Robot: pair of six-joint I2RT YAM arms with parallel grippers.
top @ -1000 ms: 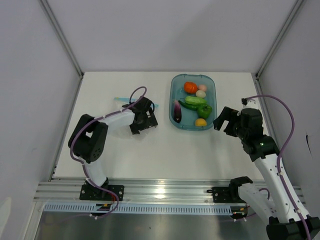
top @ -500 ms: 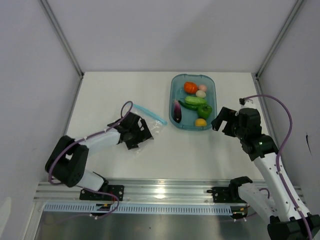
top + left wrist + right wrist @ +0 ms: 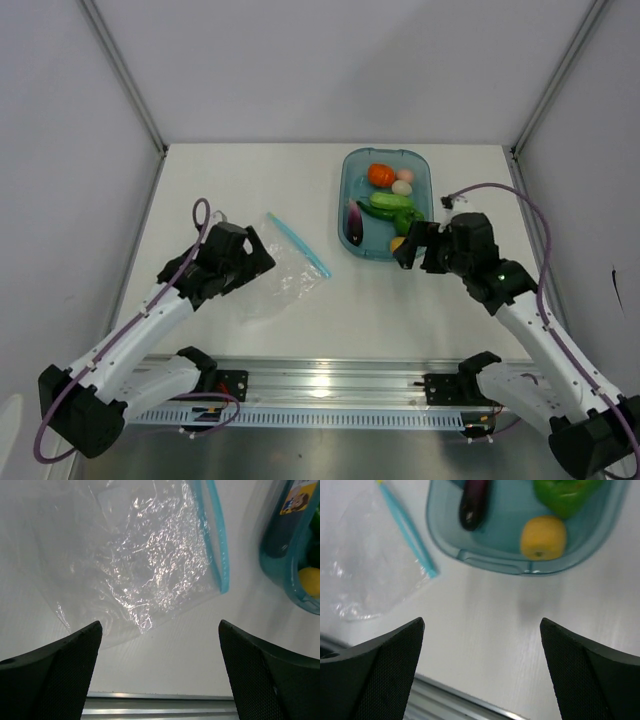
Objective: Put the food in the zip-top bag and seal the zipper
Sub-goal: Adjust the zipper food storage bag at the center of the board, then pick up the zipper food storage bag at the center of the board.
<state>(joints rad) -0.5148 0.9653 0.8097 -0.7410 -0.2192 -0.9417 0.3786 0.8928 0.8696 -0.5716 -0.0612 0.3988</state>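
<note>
The clear zip-top bag (image 3: pixel 281 283) lies flat and crumpled on the white table, its light-blue zipper (image 3: pixel 298 244) running diagonally along the right edge. My left gripper (image 3: pixel 252 265) hovers open just left of it; in the left wrist view the bag (image 3: pixel 150 570) and zipper (image 3: pixel 216 540) lie ahead of the empty gripper (image 3: pixel 160 670). The food sits in the teal tray (image 3: pixel 350 190): tomato (image 3: pixel 380 175), egg (image 3: pixel 402 187), cucumber (image 3: pixel 390 201), pepper (image 3: pixel 408 218), eggplant (image 3: pixel 354 222). My right gripper (image 3: pixel 410 248) is open at the tray's near end, partly covering the lemon (image 3: pixel 543 537).
The tray's near rim (image 3: pixel 495 562) lies just beyond the right gripper (image 3: pixel 482 670), which is over bare table. A metal rail (image 3: pixel 320 380) runs along the near table edge. White walls and frame posts close in the left, right and back.
The left arm has drawn back to the left and toward the near edge, leaving the bag uncovered on the table. The right gripper has moved left to the tray's near end.
</note>
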